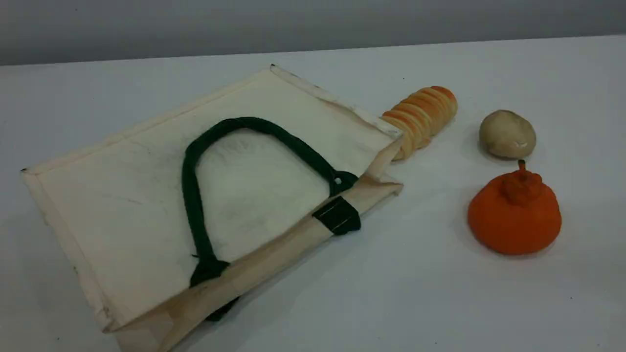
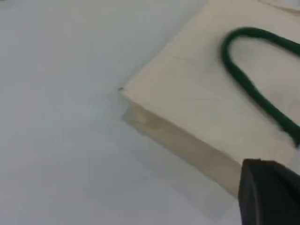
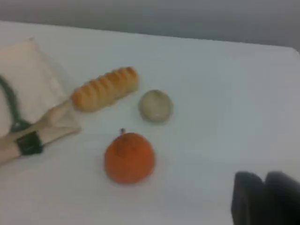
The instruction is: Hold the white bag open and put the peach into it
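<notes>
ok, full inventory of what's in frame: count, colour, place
white bag: 1, cream-white, lying flat at table left
rope handle: 1 visible on top, dark green, lying on the bag
bread loaf: 1, golden-orange ridged, at the bag's far right corner
potato: 1, beige, right of the loaf
orange stemmed peach: 1, orange, near side of the potato
table: 1, white
left claw: 1, black, shut
right claw: 1, black, shut

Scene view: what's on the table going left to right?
White bag lying flat → ridged bread loaf with its near end at the bag's mouth → then, level with each other, potato farther back and orange stemmed peach nearer.
</notes>
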You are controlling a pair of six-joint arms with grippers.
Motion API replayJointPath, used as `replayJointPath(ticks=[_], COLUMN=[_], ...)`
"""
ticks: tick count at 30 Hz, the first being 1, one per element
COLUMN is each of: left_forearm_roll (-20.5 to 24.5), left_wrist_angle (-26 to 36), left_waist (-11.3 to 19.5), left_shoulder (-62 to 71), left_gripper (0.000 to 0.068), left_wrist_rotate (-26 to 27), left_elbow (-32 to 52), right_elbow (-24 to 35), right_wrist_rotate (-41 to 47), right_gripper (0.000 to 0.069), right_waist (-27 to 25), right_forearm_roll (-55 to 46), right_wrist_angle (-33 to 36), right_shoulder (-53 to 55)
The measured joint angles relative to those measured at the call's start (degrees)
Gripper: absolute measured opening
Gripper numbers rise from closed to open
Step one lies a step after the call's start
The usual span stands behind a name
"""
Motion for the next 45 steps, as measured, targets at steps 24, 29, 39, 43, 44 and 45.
replayJointPath(ticks=[24,29,39,43,44,45], left_forearm_roll=[-0.17,-0.16,-0.16,-0.16,-0.16,-0.16], left_wrist_angle=[0.11,0.11,0.11,0.11,0.11,0.11], left_waist=[2.42,2.69,2.69,2.69,2.69,2.69], left_shoulder=[-4.67,-4.67,-4.67,-4.67,-4.67,-4.67], left_gripper=[0.0055,0.0063,0.0066,0.0066,0.0066,0.0066], left_wrist_rotate=[0.0,0.0,0.0,0.0,0.0,0.0], left_elbow=[-0.05,-0.05,-0.05,-0.05,-0.05,-0.05], right_elbow=[0.0,0.0,0.0,0.0,0.0,0.0], right_wrist_rotate=[-0.06,0.0,-0.14,-0.12,-0.12,-0.12], right_gripper=[0.0074,0.0078,0.0085,0.0089,0.009,0.0092], right_waist=[-8.14,-8.14,-8.09,-8.09,-8.09,-8.04], right_forearm_roll=[0.07,0.07,0.07,0.07,0.07,0.07], right_wrist_angle=[0.0,0.0,0.0,0.0,0.0,0.0], right_shoulder=[0.0,0.0,0.0,0.0,0.0,0.0])
